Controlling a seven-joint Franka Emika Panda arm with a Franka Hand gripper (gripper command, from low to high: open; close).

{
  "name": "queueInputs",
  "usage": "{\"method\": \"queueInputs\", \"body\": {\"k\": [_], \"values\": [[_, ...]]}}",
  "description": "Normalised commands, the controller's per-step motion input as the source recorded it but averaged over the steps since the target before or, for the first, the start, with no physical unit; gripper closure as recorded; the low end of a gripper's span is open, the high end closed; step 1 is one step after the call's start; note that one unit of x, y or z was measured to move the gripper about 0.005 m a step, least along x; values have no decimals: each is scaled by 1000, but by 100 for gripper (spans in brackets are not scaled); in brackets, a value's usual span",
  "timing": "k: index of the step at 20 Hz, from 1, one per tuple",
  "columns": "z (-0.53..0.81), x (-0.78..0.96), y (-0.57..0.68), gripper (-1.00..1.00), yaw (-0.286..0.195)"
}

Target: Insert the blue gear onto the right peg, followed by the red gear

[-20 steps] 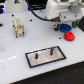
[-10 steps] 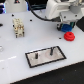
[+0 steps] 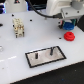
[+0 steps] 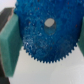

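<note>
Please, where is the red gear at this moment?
The red gear lies on the white table at the exterior view's right, just below the gripper, which holds the blue gear. The grey plate with its pegs lies apart, nearer the middle.

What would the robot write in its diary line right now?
gripper: shut on blue gear | red gear: on table, untouched | right peg: bare | plate: no gear yet
</note>
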Motion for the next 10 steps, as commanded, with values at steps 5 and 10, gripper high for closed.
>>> {"method": "queueInputs", "body": {"k": [5, 10], "values": [[510, 540, -361, 100, 0], [442, 579, -379, 100, 0]]}}
